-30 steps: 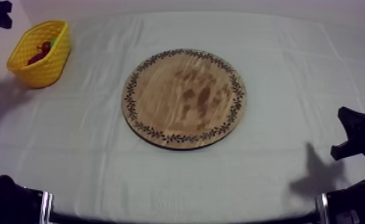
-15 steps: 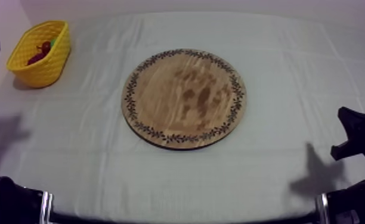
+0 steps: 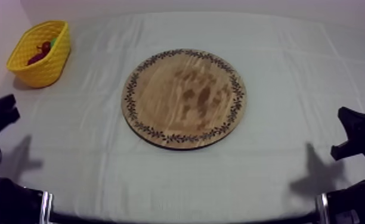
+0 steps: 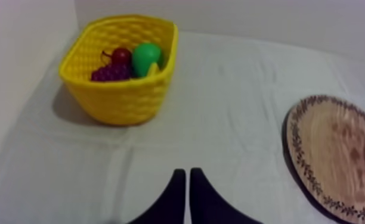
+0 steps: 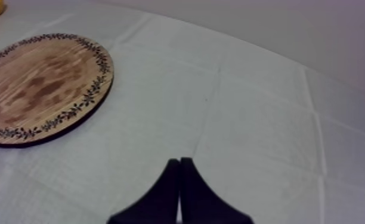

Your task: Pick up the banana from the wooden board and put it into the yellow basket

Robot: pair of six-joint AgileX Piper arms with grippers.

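The round wooden board (image 3: 183,98) lies bare in the middle of the table, with no fruit on it. The yellow basket (image 3: 42,68) stands at the far left corner. In the left wrist view the basket (image 4: 122,98) holds a bunch of grapes (image 4: 109,73), a small red fruit (image 4: 121,56) and a green pear (image 4: 146,58). A yellow sliver shows beside the pear; I cannot tell whether it is the banana. My left gripper (image 3: 7,111) hangs well above the table at the left edge, well in front of the basket, shut on nothing (image 4: 185,179). My right gripper (image 3: 341,132) hovers above the table at the right, shut and empty (image 5: 179,167).
The board (image 4: 340,155) lies to the right of my left gripper. In the right wrist view the board (image 5: 42,86) is ahead and to the left. Creased cloth surrounds the board on all sides.
My left arm has drawn back from beside the basket, down the left edge toward the table's front. The right arm, board and basket have not moved.
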